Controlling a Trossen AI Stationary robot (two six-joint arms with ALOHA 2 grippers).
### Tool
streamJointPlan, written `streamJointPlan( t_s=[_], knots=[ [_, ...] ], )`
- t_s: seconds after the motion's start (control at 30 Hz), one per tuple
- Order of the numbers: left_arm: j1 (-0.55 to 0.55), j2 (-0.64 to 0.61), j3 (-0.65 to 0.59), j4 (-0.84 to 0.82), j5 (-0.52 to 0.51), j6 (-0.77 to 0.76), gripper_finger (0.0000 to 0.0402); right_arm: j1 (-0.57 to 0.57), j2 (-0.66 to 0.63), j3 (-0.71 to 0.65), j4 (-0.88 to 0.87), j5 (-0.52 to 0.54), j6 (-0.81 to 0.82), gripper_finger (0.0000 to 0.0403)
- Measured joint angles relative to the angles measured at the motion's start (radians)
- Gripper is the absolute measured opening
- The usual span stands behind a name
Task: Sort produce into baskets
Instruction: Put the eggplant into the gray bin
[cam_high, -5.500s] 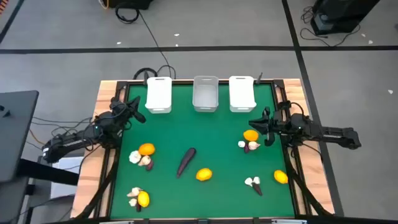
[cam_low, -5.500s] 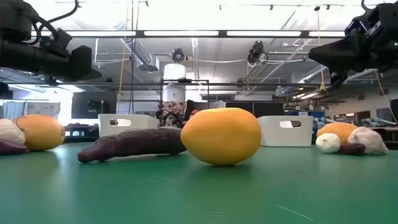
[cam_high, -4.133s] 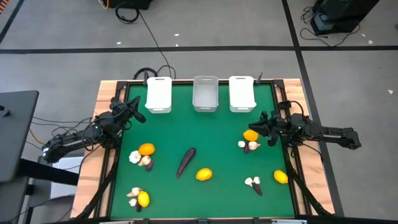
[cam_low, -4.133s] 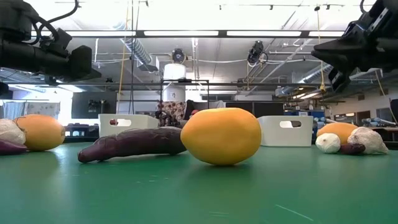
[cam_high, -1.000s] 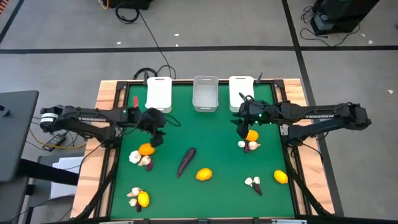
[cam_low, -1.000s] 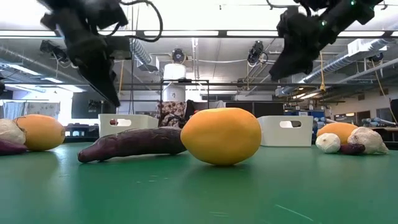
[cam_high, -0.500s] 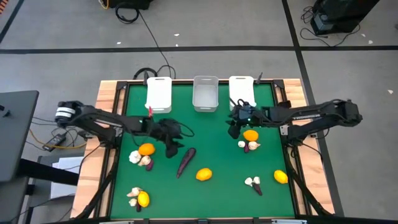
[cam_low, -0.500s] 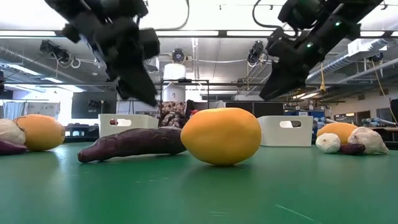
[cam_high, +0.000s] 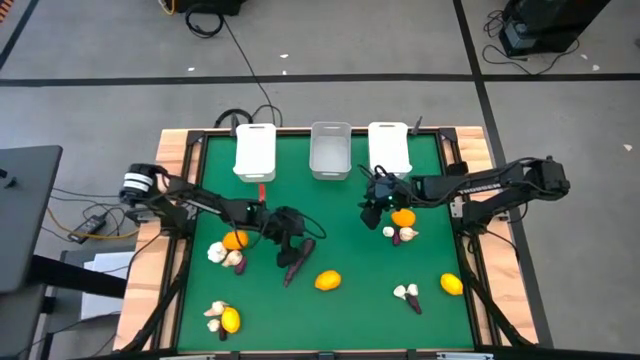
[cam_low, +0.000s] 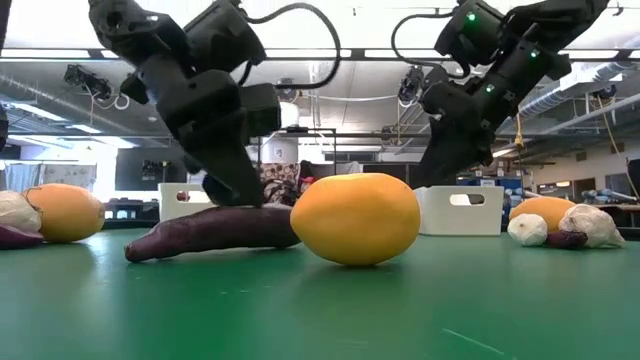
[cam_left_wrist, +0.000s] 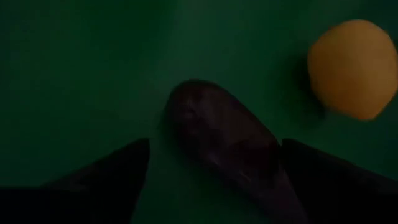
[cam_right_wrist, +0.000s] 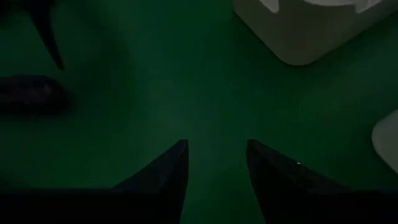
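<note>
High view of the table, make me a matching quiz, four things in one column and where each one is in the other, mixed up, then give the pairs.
Things:
1. left gripper
2. right gripper
3. grey basket
4. eggplant

Places:
A. middle of the basket row
B. mid-table, beside a citrus fruit
C. open, around the eggplant's upper end
D. over bare mat in front of the right white basket

Pairs: 1-C, 2-D, 3-A, 4-B

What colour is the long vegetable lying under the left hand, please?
Dark purple; the eggplant shows best in the low view.
</note>
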Motion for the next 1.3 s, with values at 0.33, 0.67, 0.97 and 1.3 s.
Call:
streamJointPlan(
  t_s=[0.33,0.67,0.97,1.3],
  knots=[
    [-0.007,0.127,0.086,-0.032,-0.030,-0.022,0.0352,0.022,-0.018,0.004,0.016,-0.030,-0.001,0.0174],
    [0.017,0.132,0.307,-0.442,-0.208,0.122,0.0167,0.022,-0.042,0.004,0.019,-0.029,-0.019,0.0174],
    [0.139,0.080,0.536,-0.502,-0.292,0.341,0.0205,0.059,-0.045,0.005,-0.028,-0.073,-0.026,0.0174],
    [0.404,0.106,0.598,-0.110,-0.280,0.366,0.0207,0.121,-0.044,0.005,-0.016,-0.012,-0.044,0.0174]
  ],
)
